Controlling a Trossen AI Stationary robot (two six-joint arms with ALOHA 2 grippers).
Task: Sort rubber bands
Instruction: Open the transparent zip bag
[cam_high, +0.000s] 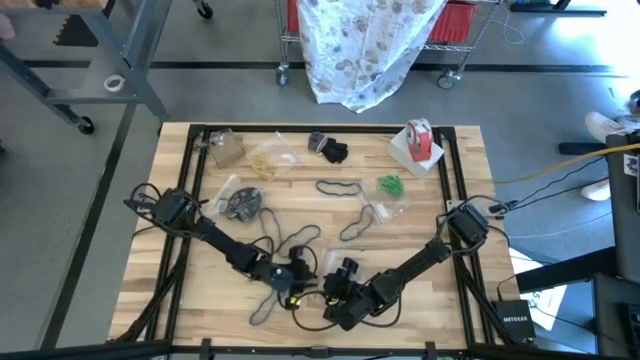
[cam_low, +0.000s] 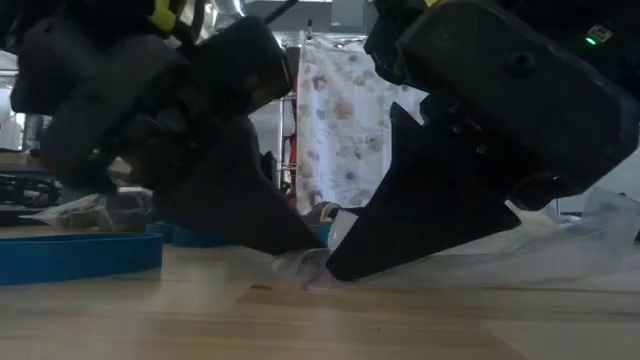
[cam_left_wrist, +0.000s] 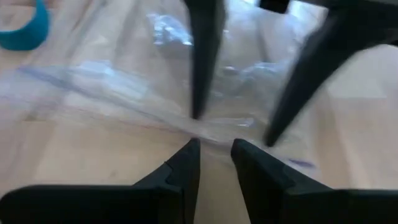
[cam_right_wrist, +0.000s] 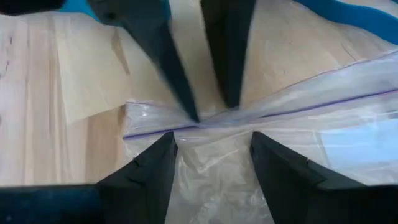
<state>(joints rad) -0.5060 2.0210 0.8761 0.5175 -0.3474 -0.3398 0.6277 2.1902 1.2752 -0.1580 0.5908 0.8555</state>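
A clear plastic bag (cam_right_wrist: 280, 124) with a purple zip strip lies flat on the wooden table near its front middle. Both grippers meet over it, tips facing each other. My left gripper (cam_left_wrist: 214, 149) comes in from the left and is open by a narrow gap, its tips at the bag's crumpled edge (cam_left_wrist: 211, 132). My right gripper (cam_right_wrist: 211, 142) comes from the right and is open wider, its fingers on either side of the bag's zip strip. A teal rubber band (cam_low: 75, 255) lies just to the left. Blue-grey rubber bands (cam_high: 340, 187) lie loose farther back. My left gripper's fingertips (cam_left_wrist: 189, 149) slant down to the bag's edge with nothing between them; whether they touch it, I cannot tell. My right gripper's fingertips (cam_right_wrist: 166, 142) slant down onto the bag beside the zip strip (cam_right_wrist: 186, 127); whether they touch it, I cannot tell.
Farther back lie small bags of tan (cam_high: 265, 160), green (cam_high: 390, 185) and grey (cam_high: 243, 203) bands, a black bunch (cam_high: 330, 150) and a red-and-white tape roll (cam_high: 420, 140). Another blue-grey loop lies near the front. Black rails (cam_high: 190, 200) frame the table.
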